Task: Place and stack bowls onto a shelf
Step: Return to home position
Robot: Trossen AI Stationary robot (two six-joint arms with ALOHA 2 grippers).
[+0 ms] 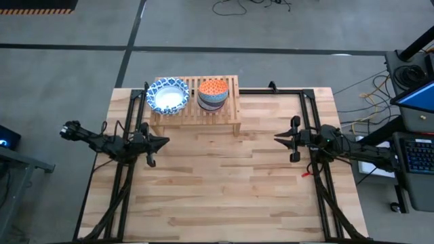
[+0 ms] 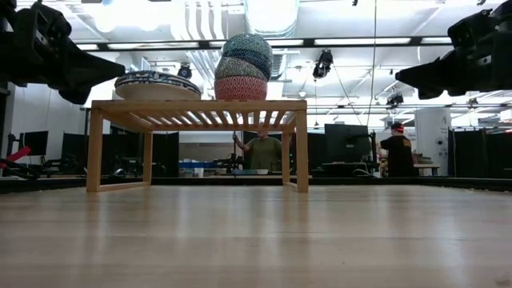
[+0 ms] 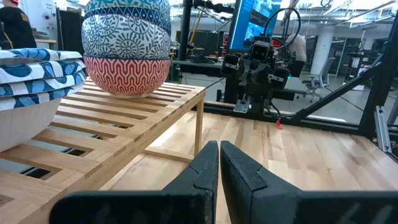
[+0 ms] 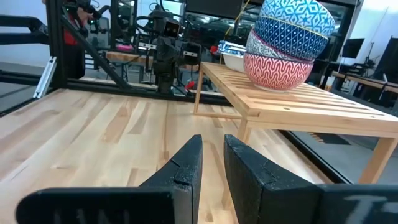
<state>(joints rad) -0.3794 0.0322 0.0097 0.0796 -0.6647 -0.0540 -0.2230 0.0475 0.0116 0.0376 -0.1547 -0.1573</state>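
Observation:
The light-wood shelf stands on its short legs at the table's far edge. On its slatted top, to the left, sits a stack of wide blue-patterned bowls, white inside. To the right sits a stack of smaller bowls, the red one lowest. My left gripper hovers level near the table's left edge, shut and with nothing in it, in front of the shelf's left end. At the right edge my right gripper hovers level, pointing left, its fingers a narrow gap apart with nothing between them.
Black frame rails run along both table sides and the far right edge. The wooden tabletop in front of the shelf and between the arms lies bare. People stand in the room beyond the table.

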